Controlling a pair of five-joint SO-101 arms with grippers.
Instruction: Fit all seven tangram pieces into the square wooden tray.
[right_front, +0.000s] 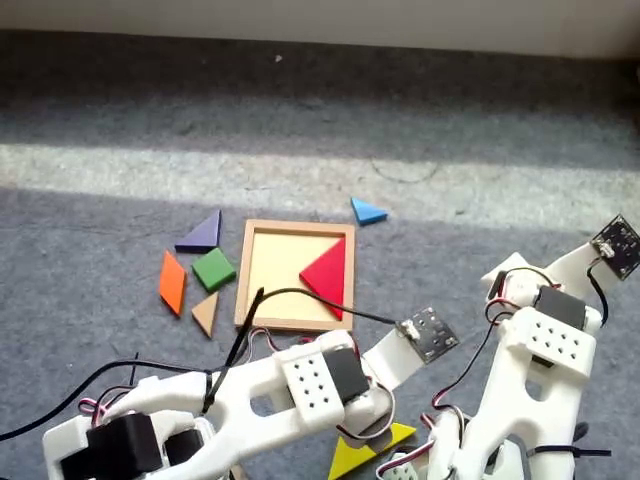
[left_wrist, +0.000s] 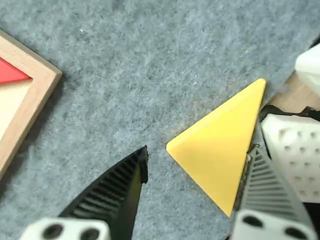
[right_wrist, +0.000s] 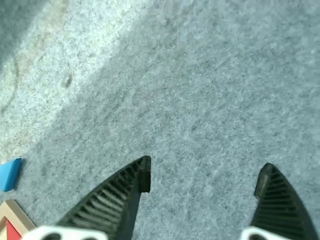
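The square wooden tray (right_front: 243, 285) lies on the grey carpet with a red triangle (right_front: 328, 274) in its right half. To its left are a purple triangle (right_front: 202, 233), a green square (right_front: 213, 268), an orange parallelogram (right_front: 172, 282) and a tan triangle (right_front: 206, 312). A small blue triangle (right_front: 368, 211) lies beyond the tray's far right corner. The yellow triangle (left_wrist: 220, 150) lies flat near the front edge. My left gripper (left_wrist: 199, 150) is open and straddles it. My right gripper (right_wrist: 206, 164) is open over bare carpet, with the blue triangle (right_wrist: 10, 174) off to one side.
The left arm (right_front: 320, 385) stretches across the front of the tray, its cable draped over the tray's near edge. The right arm (right_front: 545, 335) stands at the right. The yellow triangle (right_front: 370, 452) sits close to both arm bases. A sunlit band crosses the carpet behind the tray.
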